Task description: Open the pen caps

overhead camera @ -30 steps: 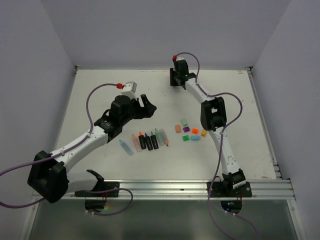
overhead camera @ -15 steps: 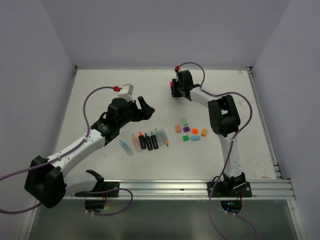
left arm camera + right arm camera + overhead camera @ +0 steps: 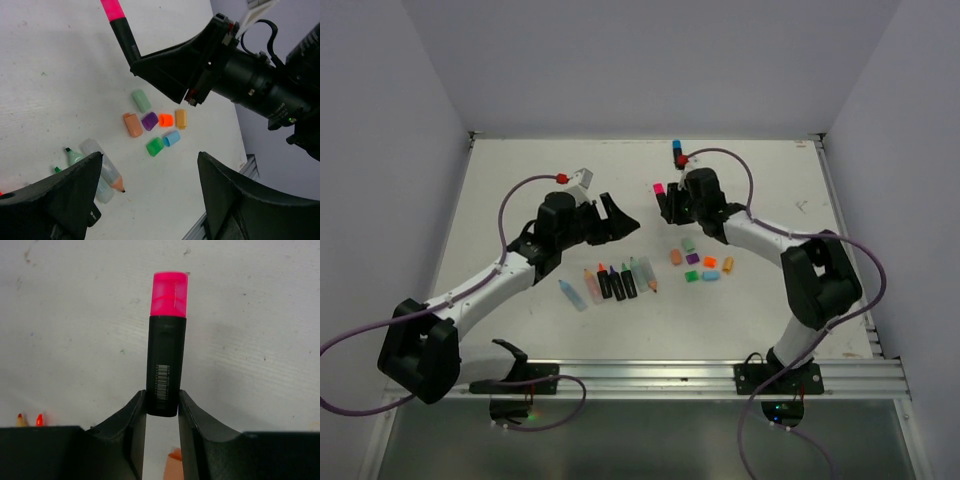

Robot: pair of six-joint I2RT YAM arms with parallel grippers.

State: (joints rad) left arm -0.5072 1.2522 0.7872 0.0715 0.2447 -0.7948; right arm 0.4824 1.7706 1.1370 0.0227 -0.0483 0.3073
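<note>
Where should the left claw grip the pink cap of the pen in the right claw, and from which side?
Probably across the flat sides of the pink cap, coming from its free end. The right claw clamps only the tail of the black body, so the cap stands clear, and the open left claw could pull it straight off.

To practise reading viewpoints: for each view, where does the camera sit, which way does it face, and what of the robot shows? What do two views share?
Top external: above and behind the bases, looking down on the table; left arm and right arm show.
Left wrist: looks past its own open fingers at loose caps and the right gripper.
Right wrist: looks along its fingers, shut on a pink-capped pen.
Shared: both wrist views show that pen.
</note>
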